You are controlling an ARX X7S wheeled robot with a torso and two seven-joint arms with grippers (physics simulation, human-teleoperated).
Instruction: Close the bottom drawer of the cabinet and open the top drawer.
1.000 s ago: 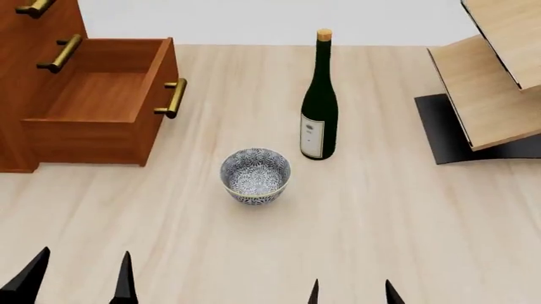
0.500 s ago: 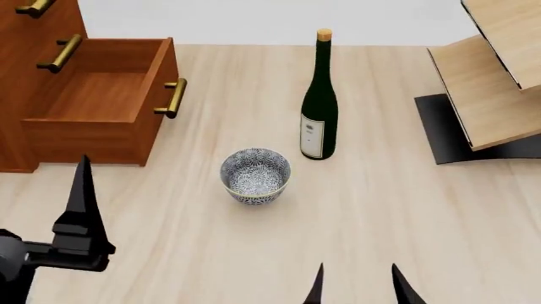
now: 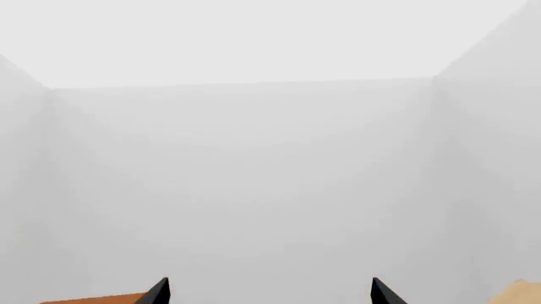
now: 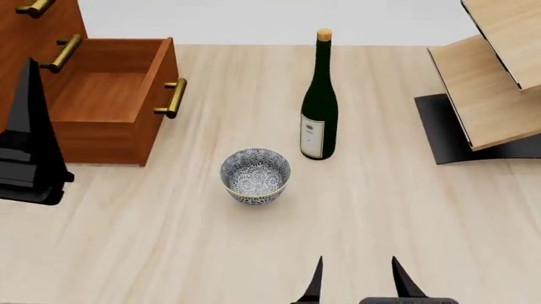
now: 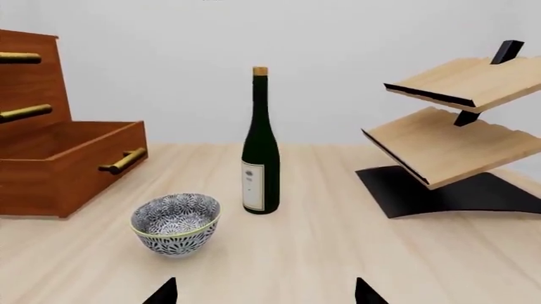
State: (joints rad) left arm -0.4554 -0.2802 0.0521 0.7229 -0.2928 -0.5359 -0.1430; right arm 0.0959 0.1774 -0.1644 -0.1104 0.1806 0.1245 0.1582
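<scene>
The cabinet (image 4: pixel 21 82) fills the upper left of the head view, a boxy block of reddish-brown wood grain. Its bottom drawer (image 4: pixel 110 104) stands pulled out, a shallow open-topped box with a smooth bare floor and a round brass bar handle (image 4: pixel 173 98) across its front. Above it, at the top left corner of the head view, the top drawer (image 4: pixel 38 6) sits flush in the cabinet, only its brass handle showing; the right wrist view shows that drawer (image 5: pixel 25 60) shut as well.

The left gripper (image 4: pixel 30 139) rises at the left edge of the head view, a matte black tapering finger on a blocky base, overlapping the cabinet's front corner. In the left wrist view its two pointed black fingertips (image 3: pixel 159 290) stand wide apart against a blank pale wall, nothing between them.

The right gripper (image 4: pixel 356 278) shows at the lower middle of the head view as two slim black spikes, spread with bare tabletop between them.

On the pale, lightly streaked wooden table (image 4: pixel 381 209) stands a tall dark green glass wine bottle (image 4: pixel 318 104) with a cork-coloured top and a white label, upright at upper centre. Just in front of it sits a round ceramic bowl (image 4: pixel 255 175) with a fine blue-and-white pattern. At the right edge a pale wooden rack (image 4: pixel 495 82) with tilted ridged shelves rests on a curved black base.
</scene>
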